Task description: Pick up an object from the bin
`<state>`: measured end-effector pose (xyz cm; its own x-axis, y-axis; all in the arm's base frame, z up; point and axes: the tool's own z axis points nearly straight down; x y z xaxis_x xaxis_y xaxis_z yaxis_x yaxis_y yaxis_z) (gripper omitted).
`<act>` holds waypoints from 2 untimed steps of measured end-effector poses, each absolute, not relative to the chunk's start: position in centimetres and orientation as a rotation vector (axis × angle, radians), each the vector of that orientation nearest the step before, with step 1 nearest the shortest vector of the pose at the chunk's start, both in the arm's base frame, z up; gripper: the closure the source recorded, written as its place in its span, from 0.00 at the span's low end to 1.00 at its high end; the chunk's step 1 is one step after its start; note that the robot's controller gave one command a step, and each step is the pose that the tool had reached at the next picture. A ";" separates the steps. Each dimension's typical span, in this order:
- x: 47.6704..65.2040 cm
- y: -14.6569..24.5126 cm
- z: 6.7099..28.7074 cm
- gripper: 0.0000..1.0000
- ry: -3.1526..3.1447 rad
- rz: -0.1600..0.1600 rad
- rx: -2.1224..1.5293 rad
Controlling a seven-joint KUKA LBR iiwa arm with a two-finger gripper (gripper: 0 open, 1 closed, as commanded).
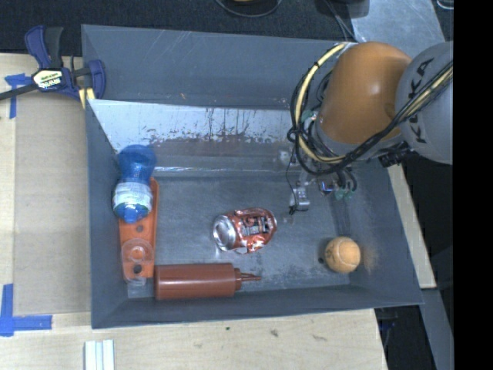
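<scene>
Since the gripper (300, 199) hangs low in the bin (231, 75) at about two o'clock from the crushed can (245, 231), near it but not over it, I'd say the first risk is a plain miss. A straight drop from there looks likely to meet bare floor, or to clip the can's edge and send it skidding. From where I stand I cannot tell whether the claw is open or closed, because the orange cover (362, 91) and the looped cables (308, 149) sit above it. I see nothing gripped.

The can lies close to the middle of the floor. It is dented, shiny and lopsided, so I'd expect a grip across it to slip or to squash it further.

The small tan ball (343, 254) sits alone at four o'clock, well apart from the can. If that is the target instead, a nudge would probably roll it to the wall.

The brown squeeze bottle (196, 281) lies along the near wall at seven o'clock. The blue plastic bottle (134, 182) rests on a flat orange piece (137, 253) at nine o'clock, hard against the left wall. Reaching for either could bring the bulky wrist near the sloping sides, and the cables might snag.
</scene>
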<state>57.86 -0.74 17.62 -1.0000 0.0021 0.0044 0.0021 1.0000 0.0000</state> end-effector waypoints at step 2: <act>50.9 2.9 8.4 0.00 -3.127 -0.002 0.076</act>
<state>50.90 2.92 8.43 -0.9987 -0.0484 0.0133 -0.0484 0.9988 0.0014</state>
